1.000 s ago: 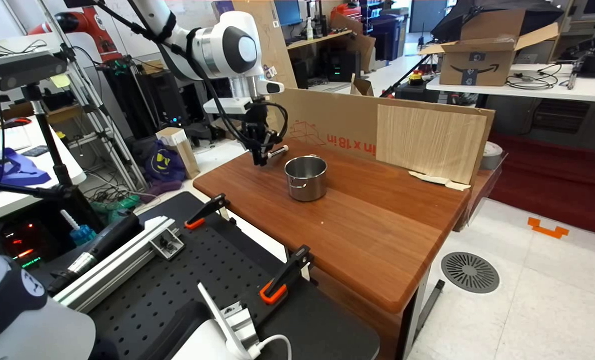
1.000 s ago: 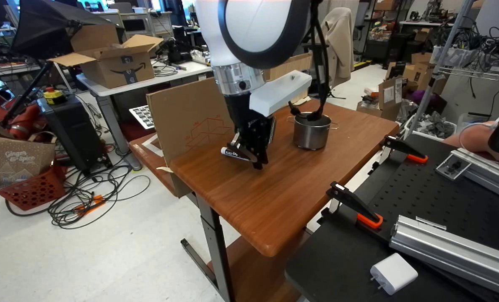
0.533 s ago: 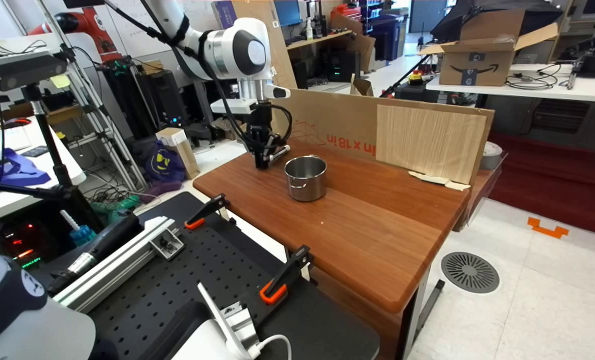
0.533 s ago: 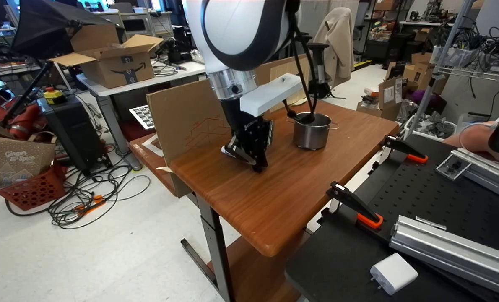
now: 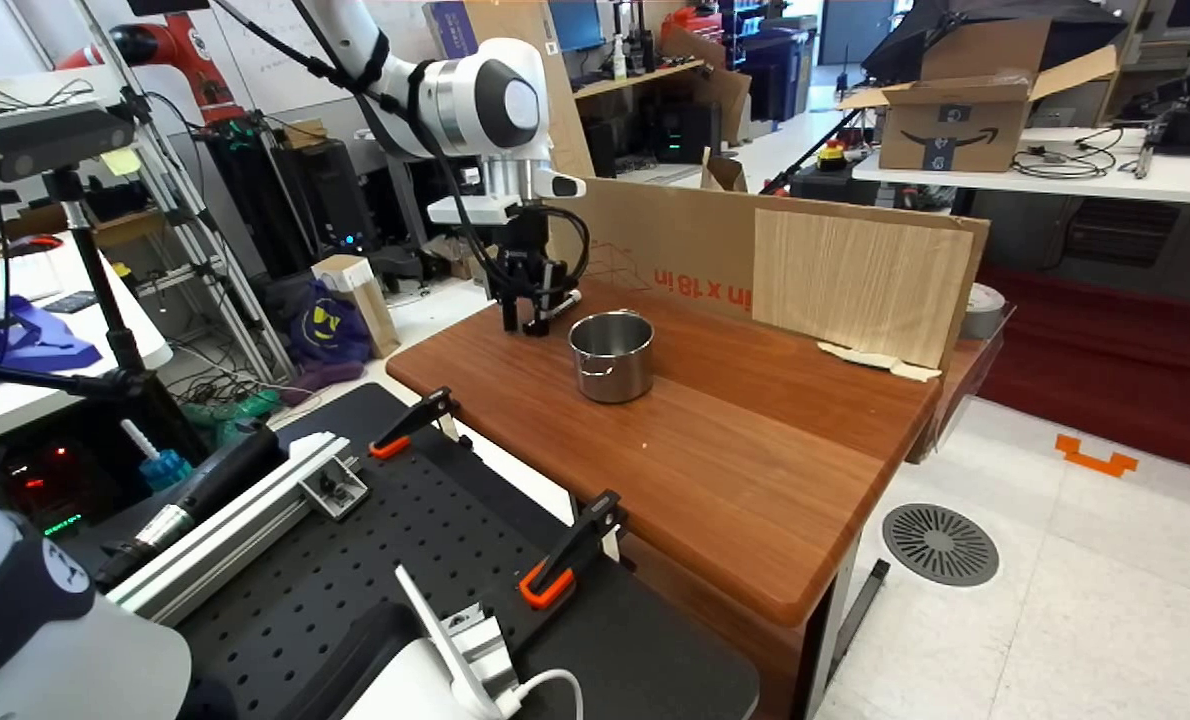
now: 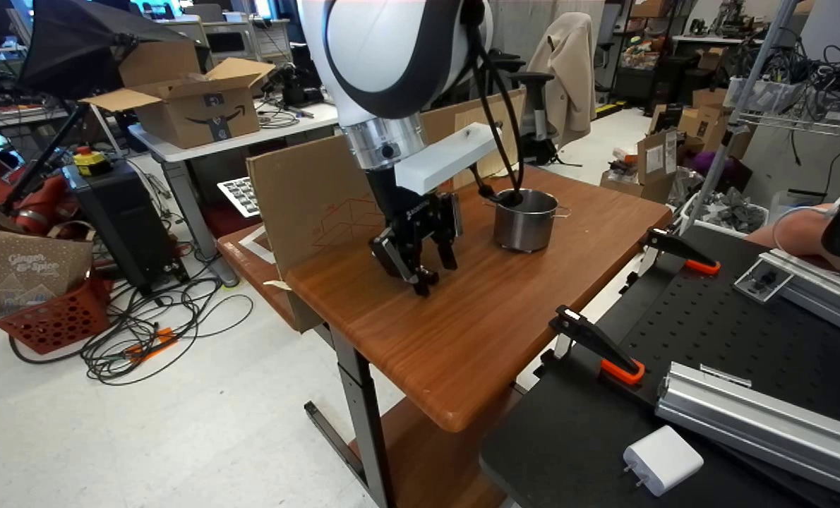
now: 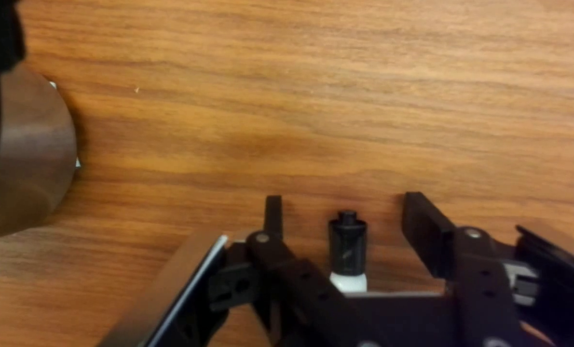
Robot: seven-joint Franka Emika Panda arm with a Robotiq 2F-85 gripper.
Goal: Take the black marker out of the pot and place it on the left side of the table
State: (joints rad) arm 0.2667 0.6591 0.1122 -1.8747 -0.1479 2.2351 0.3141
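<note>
My gripper point(image 7: 343, 200) stands open low over the reddish-brown table point(image 5: 755, 480). Between its fingers is the black marker point(image 7: 348, 246), black cap showing and a strip of white body behind it, with a gap on either side. It appears to lie on the wood; the rest of it is hidden under the gripper. In an exterior view its white end point(image 5: 572, 297) sticks out behind the fingers. The silver pot point(image 5: 610, 368) stands upright beside the gripper point(image 6: 435, 275), and in the wrist view the pot point(image 7: 36, 144) is cut off at the left edge.
A cardboard panel point(image 5: 695, 235) stands along one long edge of the table. Opposite is a black perforated bench point(image 5: 425, 530) with orange-tipped clamps point(image 5: 555, 575). The arm's black cables point(image 6: 505, 141) hang in front of the pot in an exterior view.
The jaws were shut on the marker and have opened, letting it go. The arm has shifted slightly, rightward in an exterior view, and sunk a little. The pot has not moved.
</note>
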